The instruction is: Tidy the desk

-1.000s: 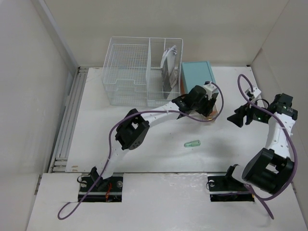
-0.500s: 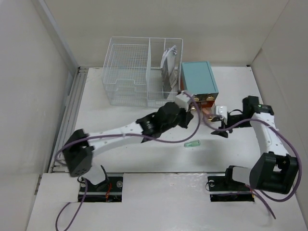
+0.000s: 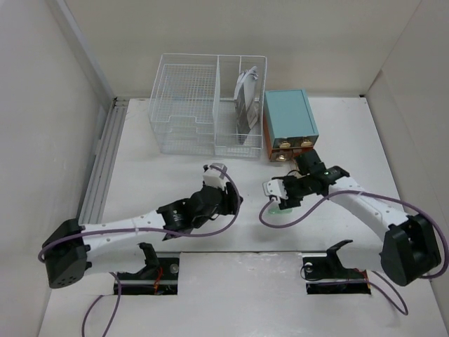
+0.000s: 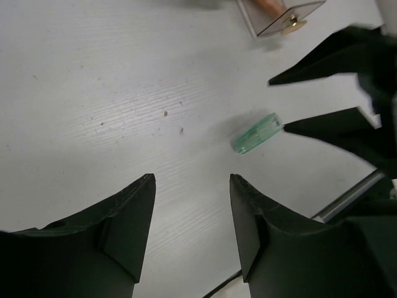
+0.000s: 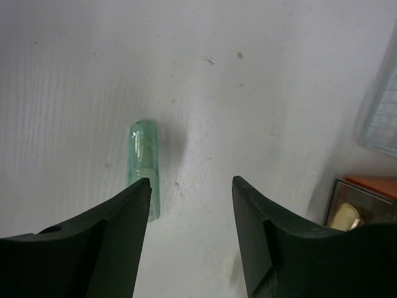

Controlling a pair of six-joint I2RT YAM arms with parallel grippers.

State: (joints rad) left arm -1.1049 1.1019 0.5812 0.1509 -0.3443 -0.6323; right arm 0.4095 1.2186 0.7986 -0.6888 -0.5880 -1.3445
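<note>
Both arms have moved in the last half-second: the left gripper has drawn back from the drawer front to the middle of the tabletop, and the right gripper has swung in leftward to meet it there. The tabletop is a broad, matte white slab with a faint wood-like grain and a few dark specks. It fills the floor between the pale side panels and carries everything else. At the left the left gripper hangs over a bare patch of it, its black, blunt-tipped fingers spread wide with nothing between them. Behind it, at the far edge, stands a white wire basket, a fine-mesh box split by dividers, with grey and white sheets upright in its right-hand section. To the right lies a small capsule of translucent green plastic, rounded at one end, flat on the tabletop. The right gripper is over it with its fingers parted wide and holding nothing. In the right wrist view the capsule lies beside one finger, its near end hidden behind that fingertip, so I cannot tell whether they touch. Farthest right sits the drawer box, with a smooth teal top, a copper-orange front and round brass knobs.
</note>
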